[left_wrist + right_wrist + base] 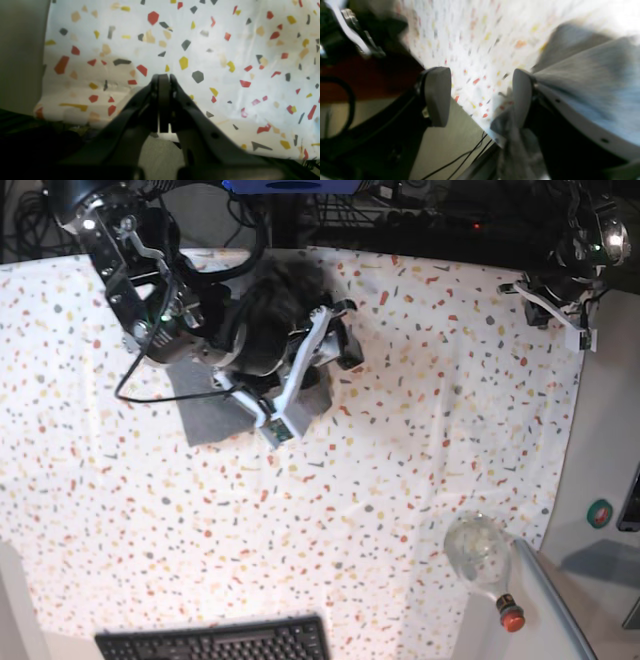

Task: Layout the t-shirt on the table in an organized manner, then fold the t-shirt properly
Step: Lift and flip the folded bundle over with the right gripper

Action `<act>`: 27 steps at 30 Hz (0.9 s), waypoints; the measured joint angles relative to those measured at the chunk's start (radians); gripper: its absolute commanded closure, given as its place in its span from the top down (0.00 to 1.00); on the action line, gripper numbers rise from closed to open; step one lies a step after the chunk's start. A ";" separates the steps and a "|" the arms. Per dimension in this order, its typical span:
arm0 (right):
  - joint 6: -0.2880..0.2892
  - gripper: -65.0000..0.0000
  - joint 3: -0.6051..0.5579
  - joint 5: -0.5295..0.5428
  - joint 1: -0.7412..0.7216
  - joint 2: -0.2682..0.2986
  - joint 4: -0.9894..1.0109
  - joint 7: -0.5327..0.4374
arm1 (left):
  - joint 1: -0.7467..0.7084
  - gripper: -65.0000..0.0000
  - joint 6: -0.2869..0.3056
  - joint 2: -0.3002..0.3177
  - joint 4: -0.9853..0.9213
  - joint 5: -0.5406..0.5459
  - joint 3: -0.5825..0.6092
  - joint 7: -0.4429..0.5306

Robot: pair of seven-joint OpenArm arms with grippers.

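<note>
The t-shirt (205, 415) lies bunched on the far left part of the speckled surface (400, 480), mostly hidden under the right arm; its long axis and heading I cannot tell. The right end effector (481, 97) stands open above it, grey cloth beside one pad, nothing clearly gripped. The left end effector (163, 80) is pressed shut and empty at the surface's far right corner

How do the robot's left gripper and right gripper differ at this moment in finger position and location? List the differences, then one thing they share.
The left gripper has its fingers pressed together; the right gripper has its fingers spread apart.
The left gripper sits at the table edge, away from the t-shirt; the right gripper is over the t-shirt.
Shared: both have dark fingers.
</note>
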State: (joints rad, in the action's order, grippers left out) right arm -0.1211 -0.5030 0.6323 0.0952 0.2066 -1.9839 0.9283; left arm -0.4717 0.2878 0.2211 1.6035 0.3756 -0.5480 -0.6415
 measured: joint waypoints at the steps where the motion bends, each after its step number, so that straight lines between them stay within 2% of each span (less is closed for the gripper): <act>1: -0.027 0.23 0.027 -0.001 0.012 0.018 -0.005 0.001 | -0.002 0.00 0.002 0.000 0.000 0.005 -0.023 0.000; 2: -0.041 0.09 0.056 -0.008 0.023 0.031 0.003 -0.003 | -0.003 0.00 -0.001 0.001 -0.004 0.003 -0.047 0.006; 3: -0.044 0.00 0.090 -0.011 0.034 0.040 0.023 -0.023 | -0.002 0.00 0.000 0.005 -0.013 0.002 -0.069 0.005; 5: -0.046 0.00 0.153 -0.013 0.052 0.042 0.077 -0.106 | -0.002 0.00 0.009 0.011 -0.037 -0.005 -0.112 0.005; 8: -0.047 0.00 0.205 -0.005 0.065 0.034 0.171 -0.176 | 0.004 0.00 0.097 0.012 -0.079 -0.005 -0.155 0.003; 9: -0.046 0.00 0.205 -0.008 0.063 0.034 0.211 -0.183 | 0.004 0.00 0.113 0.010 -0.088 -0.005 -0.159 0.002; 14: -0.048 0.00 0.204 -0.011 0.032 0.033 0.339 -0.178 | 0.003 0.00 0.117 0.002 -0.105 -0.004 -0.160 0.002; 19: -0.047 0.00 0.047 -0.008 -0.009 0.026 0.338 -0.185 | 0.003 0.00 0.117 0.000 -0.105 -0.004 -0.159 0.005; 23: -0.047 0.00 -0.023 -0.008 -0.047 -0.032 0.348 -0.181 | 0.003 0.00 0.117 0.001 -0.105 -0.003 -0.159 0.005; 27: -0.047 0.00 -0.089 -0.010 -0.101 -0.060 0.348 -0.181 | 0.004 0.00 0.117 0.001 -0.105 -0.004 -0.158 0.005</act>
State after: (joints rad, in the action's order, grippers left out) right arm -0.1684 -0.5922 0.6220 -0.0055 0.1463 -1.6356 0.7475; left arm -0.4675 0.4049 0.2218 1.4986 0.3714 -0.7059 -0.6369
